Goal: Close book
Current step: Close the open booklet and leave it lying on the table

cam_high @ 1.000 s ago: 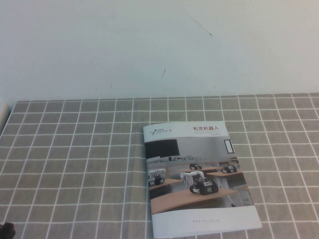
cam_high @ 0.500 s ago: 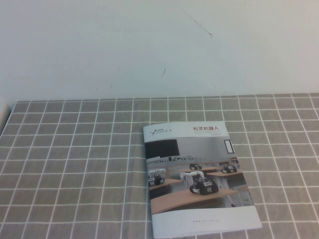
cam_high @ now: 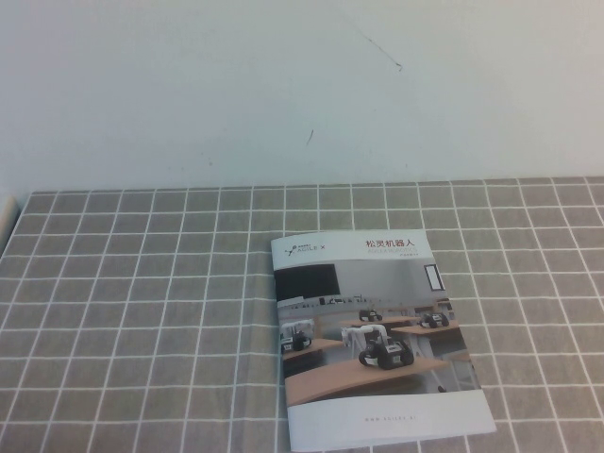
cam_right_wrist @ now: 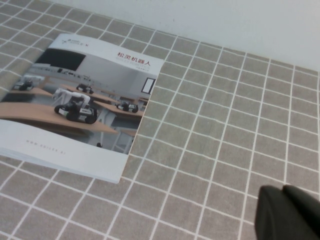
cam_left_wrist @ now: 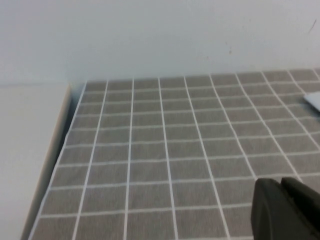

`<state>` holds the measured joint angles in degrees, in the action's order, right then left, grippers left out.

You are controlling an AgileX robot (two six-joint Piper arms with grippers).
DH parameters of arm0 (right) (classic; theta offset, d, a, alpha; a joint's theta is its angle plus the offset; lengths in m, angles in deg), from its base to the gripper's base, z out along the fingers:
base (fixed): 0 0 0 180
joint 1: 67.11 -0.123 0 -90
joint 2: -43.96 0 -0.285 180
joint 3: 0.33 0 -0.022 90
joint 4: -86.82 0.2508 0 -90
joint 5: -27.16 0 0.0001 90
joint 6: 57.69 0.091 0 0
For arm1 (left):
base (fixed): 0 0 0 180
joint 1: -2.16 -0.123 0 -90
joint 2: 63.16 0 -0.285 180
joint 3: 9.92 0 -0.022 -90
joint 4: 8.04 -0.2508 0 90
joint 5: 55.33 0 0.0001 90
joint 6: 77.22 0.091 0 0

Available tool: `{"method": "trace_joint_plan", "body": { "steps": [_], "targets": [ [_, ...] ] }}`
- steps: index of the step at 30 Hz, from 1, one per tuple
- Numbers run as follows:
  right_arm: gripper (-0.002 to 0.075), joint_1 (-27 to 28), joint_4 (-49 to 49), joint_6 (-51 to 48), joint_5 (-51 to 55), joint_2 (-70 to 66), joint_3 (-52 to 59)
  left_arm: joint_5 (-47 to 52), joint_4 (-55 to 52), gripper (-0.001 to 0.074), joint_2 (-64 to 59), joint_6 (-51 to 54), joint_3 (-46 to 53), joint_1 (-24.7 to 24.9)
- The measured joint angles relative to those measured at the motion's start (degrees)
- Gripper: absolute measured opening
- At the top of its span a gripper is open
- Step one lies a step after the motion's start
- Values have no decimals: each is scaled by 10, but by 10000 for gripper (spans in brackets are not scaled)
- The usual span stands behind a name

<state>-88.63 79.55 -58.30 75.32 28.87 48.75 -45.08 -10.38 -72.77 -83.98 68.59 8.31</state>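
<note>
Left tool, gone from the high view, and right tool hang clear of closed book, grips untellable.

The book cover carries the dark heading "松灵机器人" at its far right; a small logo at the far left reads roughly "AGILE X". A pale web address runs along the near edge, too small to read.

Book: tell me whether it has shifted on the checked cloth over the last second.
No. The book keeps its corners on the same lines of the checked cloth. Left tool and right tool show only in their wrist views, above the cloth.
</note>
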Motion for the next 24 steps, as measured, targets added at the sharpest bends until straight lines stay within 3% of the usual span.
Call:
{"method": "trace_joint_plan", "body": {
  "steps": [5,24],
  "targets": [
    [-3,0,0,0,1,0,0,71,5,-4,21,2,-1,-1],
    [-3,0,0,0,1,0,0,77,13,-4,24,30,-1,-1]
  ]
}}
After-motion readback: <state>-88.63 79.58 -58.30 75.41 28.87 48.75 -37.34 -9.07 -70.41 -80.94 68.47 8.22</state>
